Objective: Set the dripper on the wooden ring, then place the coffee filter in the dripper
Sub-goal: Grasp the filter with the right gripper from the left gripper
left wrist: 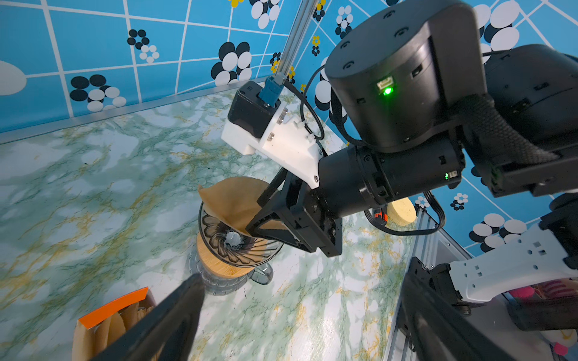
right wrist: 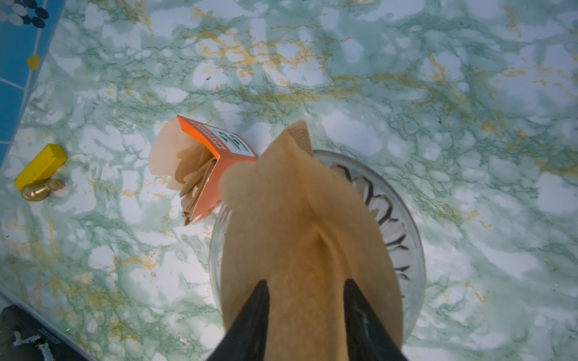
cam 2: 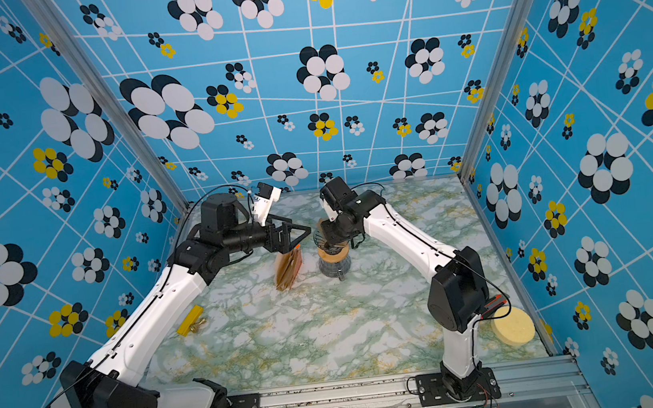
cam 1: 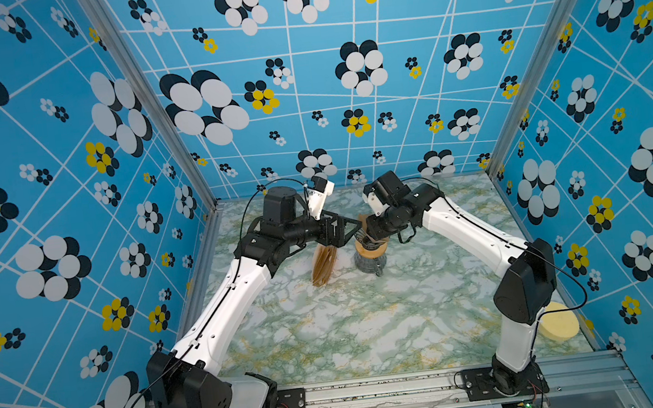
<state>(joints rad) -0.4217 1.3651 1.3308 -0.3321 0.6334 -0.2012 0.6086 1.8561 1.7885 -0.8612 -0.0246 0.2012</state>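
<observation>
A: Coffee filter (right wrist: 306,225), position?
B: In the dripper (right wrist: 403,237), leaning on one side. Its top edge stands well above the rim. The opposite side is bare, with the spiral ribs showing.

A: Look of it?
B: Thin tan paper with one soft crease down the middle. A seam tab sits at the top and the edge curls a little.

A: Under the dripper?
B: A wooden ring (left wrist: 219,265), then the glass jug (left wrist: 262,275) with its handle in sight, standing on the desk (right wrist: 469,93).

A: Right claw (right wrist: 306,283)?
B: Over the dripper, jaws parted, the paper showing in the gap. No pinch that I can make out.

A: Left claw (cam 2: 303,236)?
B: Spread wide and empty, just beside the dripper and above the packet (right wrist: 203,175).

A: Packet contents?
B: Stacked brown filters. The mouth is open with an orange tag at it. It stands on the desk near the jug.

A: Further out?
B: A yellow block (right wrist: 40,165) lies against a small brass piece (right wrist: 42,190) near the desk's edge. A pale round disc (cam 2: 513,325) sits at the near right corner.
</observation>
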